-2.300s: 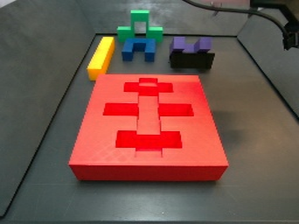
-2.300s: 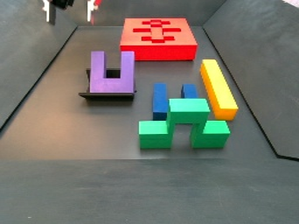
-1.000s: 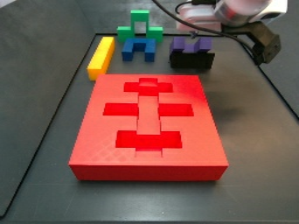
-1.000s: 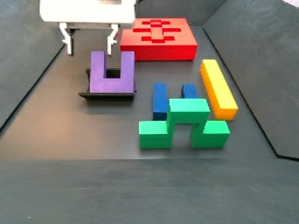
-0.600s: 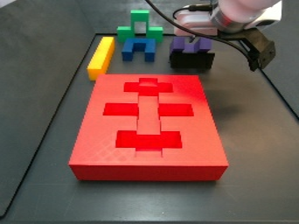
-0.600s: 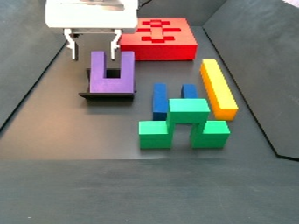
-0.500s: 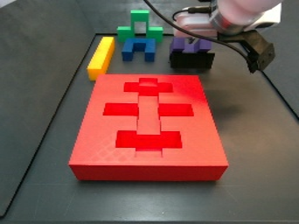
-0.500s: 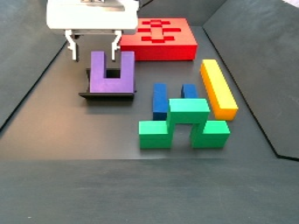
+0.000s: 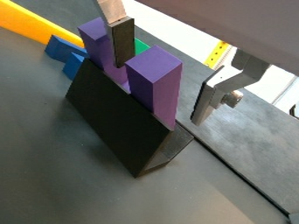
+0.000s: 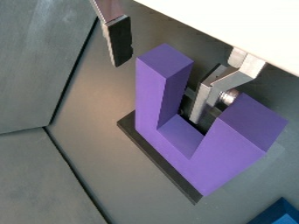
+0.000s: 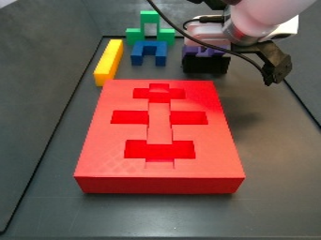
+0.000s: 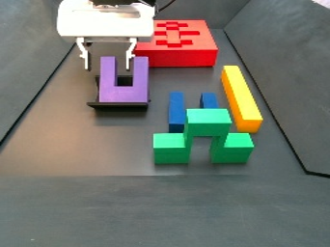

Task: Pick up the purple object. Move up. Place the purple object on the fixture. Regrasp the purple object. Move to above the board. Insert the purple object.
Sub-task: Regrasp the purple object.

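- Dark grey desk [image 12: 77,183] with low walls carries everything; going left to right in a side view, the purple block [image 12: 123,79] comes first, seated in the black fixture [image 12: 116,104] with its two prongs pointing toward the red board [image 12: 180,43].
- Directly over it hangs the tool [image 12: 106,45], its fingers spread and empty. In both wrist views one finger [image 10: 117,39] sits outside a prong and the other finger [image 10: 219,87] sits by the notch, so a single prong lies between them; neither pad looks pressed on yet.
- Judging by this, pick-up, lift and placing on the fixture are done; the regrasp is in hand, not yet closed.
- Further right stand the blue block [image 12: 177,108], the green blocks [image 12: 204,135] and the yellow bar [image 12: 240,95], untouched.
- Carrying to above the board and inserting remain; its cross-shaped recesses are empty.
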